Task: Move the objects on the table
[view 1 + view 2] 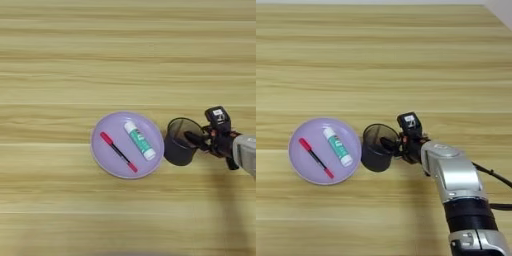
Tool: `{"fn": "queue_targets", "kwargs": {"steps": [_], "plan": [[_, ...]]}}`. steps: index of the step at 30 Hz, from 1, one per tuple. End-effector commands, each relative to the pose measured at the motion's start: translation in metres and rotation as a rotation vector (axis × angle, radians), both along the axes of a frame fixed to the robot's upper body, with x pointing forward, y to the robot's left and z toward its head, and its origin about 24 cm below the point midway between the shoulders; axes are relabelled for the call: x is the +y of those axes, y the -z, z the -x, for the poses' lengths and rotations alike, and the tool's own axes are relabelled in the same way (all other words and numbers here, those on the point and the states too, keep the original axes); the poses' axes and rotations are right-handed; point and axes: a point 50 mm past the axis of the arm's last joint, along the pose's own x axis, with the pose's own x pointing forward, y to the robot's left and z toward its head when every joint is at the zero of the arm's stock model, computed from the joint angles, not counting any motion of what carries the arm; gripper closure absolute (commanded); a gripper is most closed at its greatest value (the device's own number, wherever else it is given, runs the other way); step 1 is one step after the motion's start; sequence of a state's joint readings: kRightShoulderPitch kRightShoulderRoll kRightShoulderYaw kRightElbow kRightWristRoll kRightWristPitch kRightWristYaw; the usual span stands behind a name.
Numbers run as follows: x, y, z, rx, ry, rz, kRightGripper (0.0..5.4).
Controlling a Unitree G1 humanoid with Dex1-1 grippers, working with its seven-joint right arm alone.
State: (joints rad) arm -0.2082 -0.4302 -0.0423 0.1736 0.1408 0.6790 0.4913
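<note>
No legible text is found; print on the white tube's green label (140,140) cannot be read.

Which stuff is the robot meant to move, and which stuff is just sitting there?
For the job:
- black mesh cup, with one of the robot's black fingers reaching inside it
- white tube with green label, lying on the plate

Just lying about:
- purple plate
- red pen on the plate
</note>
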Motion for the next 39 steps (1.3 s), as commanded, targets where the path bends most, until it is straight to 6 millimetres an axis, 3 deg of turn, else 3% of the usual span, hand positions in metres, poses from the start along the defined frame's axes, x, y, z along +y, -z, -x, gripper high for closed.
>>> {"fn": "queue_targets", "kwargs": {"steps": [1, 20, 39], "plan": [[-0.001, -0.027, -0.014, -0.121, -0.020, 0.036, 2.65], [0.000, -0.026, -0.014, -0.121, -0.021, 0.047, 4.76], [-0.020, -0.032, -0.018, -0.141, 0.030, 0.115, 4.95]]}}
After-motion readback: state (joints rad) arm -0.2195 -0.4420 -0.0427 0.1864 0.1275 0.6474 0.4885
